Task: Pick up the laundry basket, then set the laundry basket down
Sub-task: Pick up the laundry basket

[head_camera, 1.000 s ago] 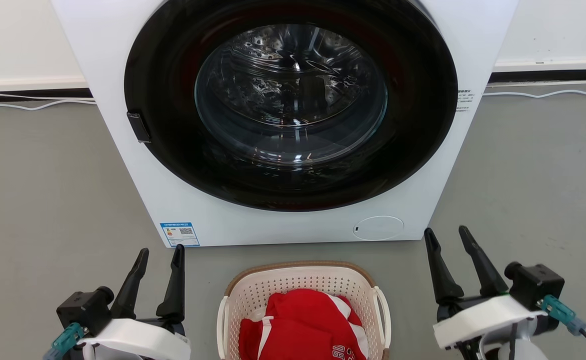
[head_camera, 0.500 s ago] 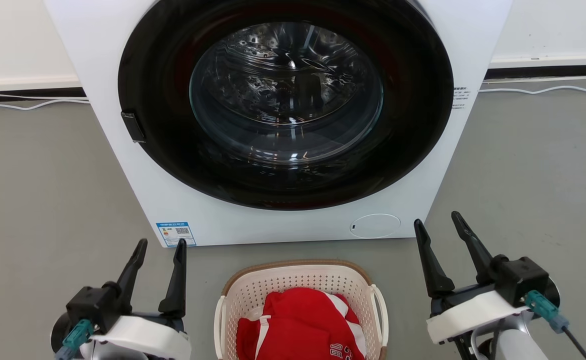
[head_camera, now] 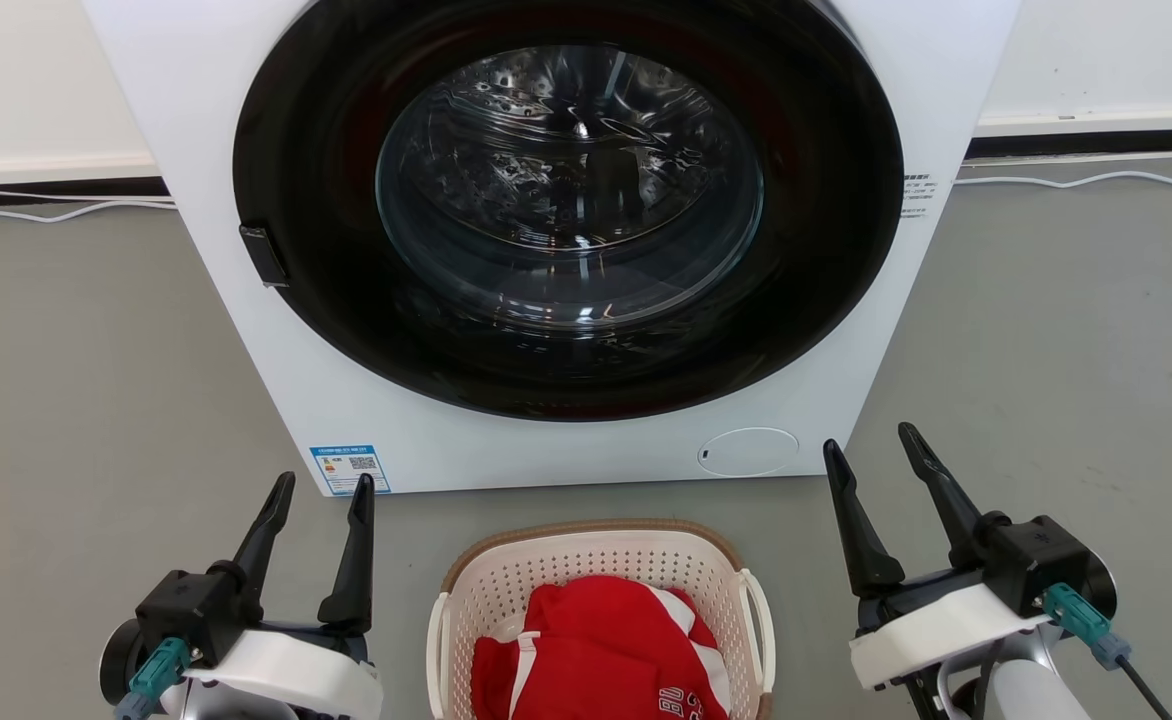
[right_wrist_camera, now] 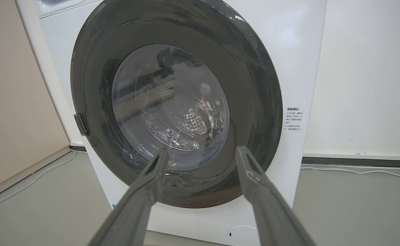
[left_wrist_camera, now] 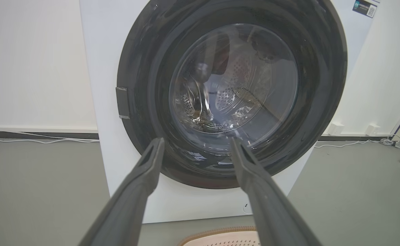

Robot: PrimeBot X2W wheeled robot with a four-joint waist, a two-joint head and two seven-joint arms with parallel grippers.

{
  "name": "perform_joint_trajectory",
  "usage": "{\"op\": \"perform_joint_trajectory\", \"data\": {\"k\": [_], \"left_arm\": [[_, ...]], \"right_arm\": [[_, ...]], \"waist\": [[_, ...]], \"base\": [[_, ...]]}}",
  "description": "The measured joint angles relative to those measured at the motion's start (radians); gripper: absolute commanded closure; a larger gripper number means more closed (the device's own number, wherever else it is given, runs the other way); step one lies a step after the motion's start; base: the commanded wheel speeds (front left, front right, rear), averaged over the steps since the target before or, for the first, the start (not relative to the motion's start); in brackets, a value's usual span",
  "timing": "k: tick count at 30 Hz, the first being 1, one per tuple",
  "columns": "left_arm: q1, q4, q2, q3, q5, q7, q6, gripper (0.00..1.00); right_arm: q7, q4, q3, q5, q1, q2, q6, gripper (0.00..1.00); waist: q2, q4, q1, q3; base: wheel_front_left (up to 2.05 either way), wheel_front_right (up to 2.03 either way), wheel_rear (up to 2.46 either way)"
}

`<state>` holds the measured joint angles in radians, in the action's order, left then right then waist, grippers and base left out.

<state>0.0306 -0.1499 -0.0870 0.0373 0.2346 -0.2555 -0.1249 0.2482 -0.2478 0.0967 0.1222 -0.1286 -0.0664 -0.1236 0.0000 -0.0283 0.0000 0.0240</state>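
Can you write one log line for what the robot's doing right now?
left gripper: open, empty | right gripper: open, empty | laundry basket: on floor between grippers, untouched | red garment: inside basket

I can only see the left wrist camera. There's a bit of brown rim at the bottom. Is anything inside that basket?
Observer: Yes, a red garment lies in the laundry basket.
Operator: Where's the other gripper?
Observer: The right gripper is off the basket's right side, open, holding nothing.
Operator: Does the basket have handles?
Observer: Yes, a white loop handle on each side, both ungripped.
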Motion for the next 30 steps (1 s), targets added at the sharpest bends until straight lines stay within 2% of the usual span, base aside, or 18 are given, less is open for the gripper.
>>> {"op": "perform_joint_trajectory", "data": {"k": [17,30], "left_arm": [[0.000,-0.005,0.004,-0.007,0.001,0.000,0.000,0.00],[0.055,-0.041,0.006,-0.022,0.023,0.000,0.000,0.00]], "right_arm": [[0.000,-0.014,-0.025,0.001,0.000,0.010,0.000,0.00],[0.000,-0.033,-0.031,0.001,-0.038,0.012,0.000,0.00]], "waist": [[0.0000,-0.007,0.0000,0.024],[0.0000,-0.010,0.0000,0.129]], "base": [[0.00,0.00,0.00],[0.00,0.00,0.00]]}}
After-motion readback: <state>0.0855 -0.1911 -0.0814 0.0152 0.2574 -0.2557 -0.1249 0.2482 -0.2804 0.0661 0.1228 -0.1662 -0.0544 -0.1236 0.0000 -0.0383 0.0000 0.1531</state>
